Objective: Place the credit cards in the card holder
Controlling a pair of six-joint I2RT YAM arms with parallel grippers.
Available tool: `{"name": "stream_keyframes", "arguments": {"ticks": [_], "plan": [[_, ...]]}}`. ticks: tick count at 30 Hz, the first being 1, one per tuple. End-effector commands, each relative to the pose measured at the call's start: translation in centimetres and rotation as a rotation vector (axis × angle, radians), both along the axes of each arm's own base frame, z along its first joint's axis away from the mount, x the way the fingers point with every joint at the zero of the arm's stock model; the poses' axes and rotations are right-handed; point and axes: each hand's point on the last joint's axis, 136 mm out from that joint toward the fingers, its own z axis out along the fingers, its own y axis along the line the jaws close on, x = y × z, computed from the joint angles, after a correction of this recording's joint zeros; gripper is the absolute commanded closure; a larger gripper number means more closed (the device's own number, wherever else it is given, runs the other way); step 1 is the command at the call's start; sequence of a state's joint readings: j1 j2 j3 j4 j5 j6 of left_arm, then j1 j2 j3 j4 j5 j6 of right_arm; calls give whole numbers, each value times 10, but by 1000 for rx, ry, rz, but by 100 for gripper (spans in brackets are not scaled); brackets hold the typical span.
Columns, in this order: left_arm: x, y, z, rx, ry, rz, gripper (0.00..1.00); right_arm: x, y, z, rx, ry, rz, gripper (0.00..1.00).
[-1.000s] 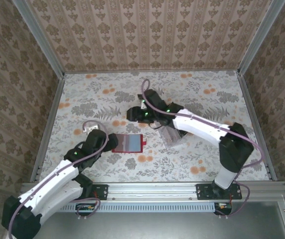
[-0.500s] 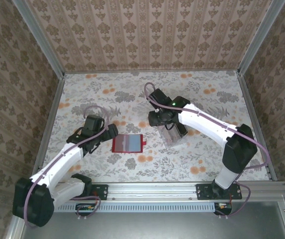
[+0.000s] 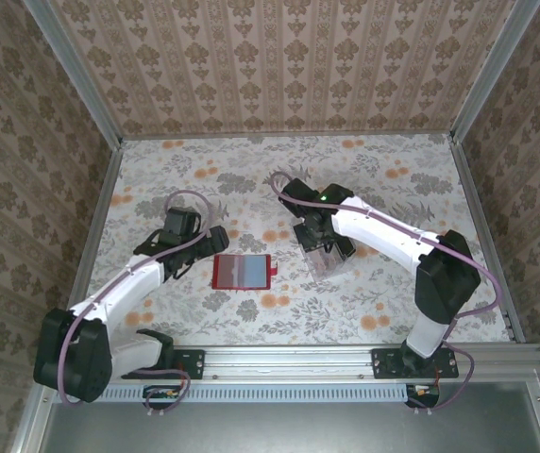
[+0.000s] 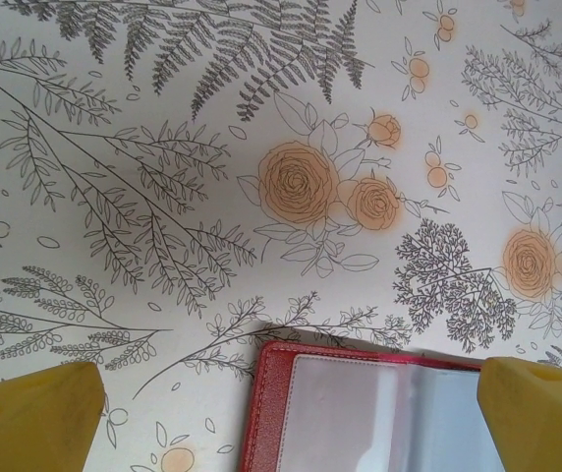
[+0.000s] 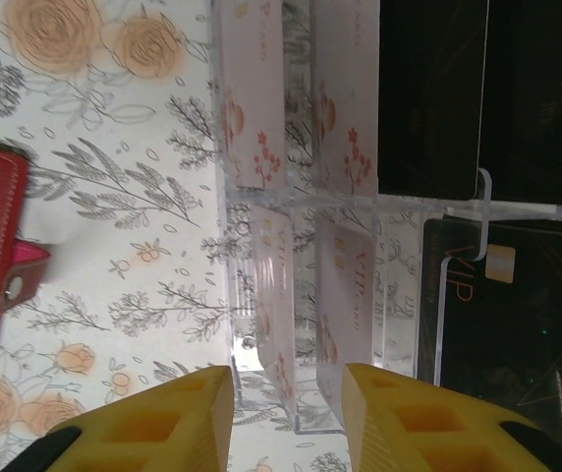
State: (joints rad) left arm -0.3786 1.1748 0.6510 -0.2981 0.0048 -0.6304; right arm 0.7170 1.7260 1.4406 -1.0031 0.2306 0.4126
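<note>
Plainly, the chief risk sits at the clear tray (image 5: 291, 200). The right gripper (image 5: 287, 413) hangs over it with its fingers part-way apart and nothing between them, and because the black credit cards (image 5: 433, 98) sit close behind thin dividers, a pinch could catch a divider or a pale floral card (image 5: 345, 108), or drag the tray. The left gripper (image 4: 289, 388), spread wide and empty, hovers beside the back left corner of the open red card holder (image 4: 360, 418), which lies flat just left of the tray, and could nudge it. I count one holder, one tray, four pale cards and seemingly two black cards.
</note>
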Motion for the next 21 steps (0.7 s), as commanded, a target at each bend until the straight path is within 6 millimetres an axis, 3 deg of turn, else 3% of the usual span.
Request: {"name": "stream_keyframes", "arguments": {"ticks": [1, 21], "plan": [[9, -5, 12, -12, -27, -19, 0, -7, -13, -13, -73, 43, 17, 64], [13, -9, 3, -32, 0, -8, 0, -11, -7, -55, -87, 131, 51, 68]]}}
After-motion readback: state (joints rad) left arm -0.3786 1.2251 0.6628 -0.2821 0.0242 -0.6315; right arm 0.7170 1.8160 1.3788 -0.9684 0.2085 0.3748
